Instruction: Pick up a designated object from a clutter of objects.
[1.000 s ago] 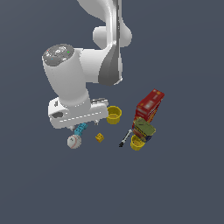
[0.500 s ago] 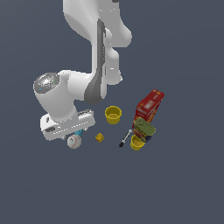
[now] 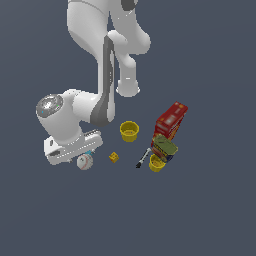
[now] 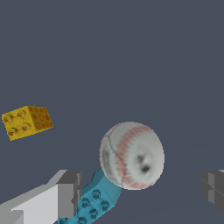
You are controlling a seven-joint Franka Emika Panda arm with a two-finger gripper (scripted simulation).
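Lowered since before, hand point(image 4: 140, 192) spread wide — baseball point(image 4: 131, 155) between its fingers, ungripped.

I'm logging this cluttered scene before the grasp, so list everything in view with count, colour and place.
baseball: 1, white with red stitching, below the wrist, between the fingers in the wrist view
brick: 1, cyan, touching the baseball
block: 1, yellow, just exterior view's right of the baseball
cups: 2, yellow, one mid-scene, one by the can
marker: 1, white with a black end, between block and lower cup
box: 1, red, exterior view's right
can: 1, green, against the box
gripper: 1, white and grey, open around the baseball
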